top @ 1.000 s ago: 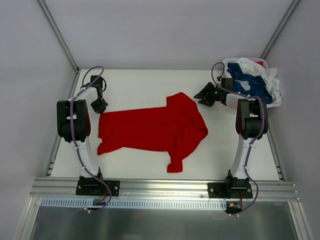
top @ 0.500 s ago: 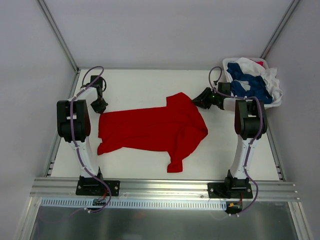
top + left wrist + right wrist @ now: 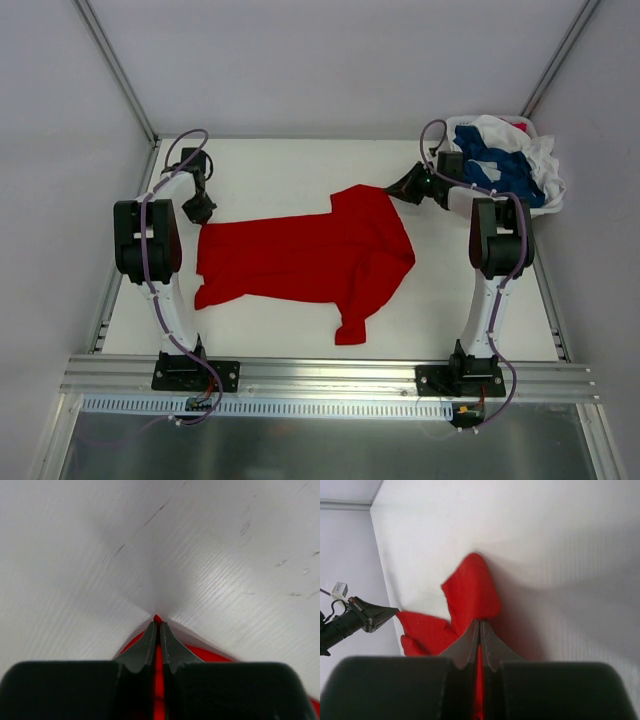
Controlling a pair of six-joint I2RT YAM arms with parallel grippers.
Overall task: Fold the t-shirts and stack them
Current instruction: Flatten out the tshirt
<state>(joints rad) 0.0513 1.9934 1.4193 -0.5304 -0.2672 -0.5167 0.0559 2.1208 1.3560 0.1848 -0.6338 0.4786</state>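
Red t-shirt lies spread sideways on the table between the arms, one sleeve pointing at the bases. Left gripper is pinched tight on its far-left corner, right gripper likewise on the far-right shoulder edge (red cloth shows between both finger pairs in the wrist views). Dark blue and white t-shirts sit heaped in the far right corner.

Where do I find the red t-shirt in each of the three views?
Top external: the red t-shirt lies spread across the middle of the table.
Left wrist: bottom centre, a corner pinched in the left gripper.
Right wrist: centre-left, an edge pinched in the right gripper.
Shared landmark: the white table.
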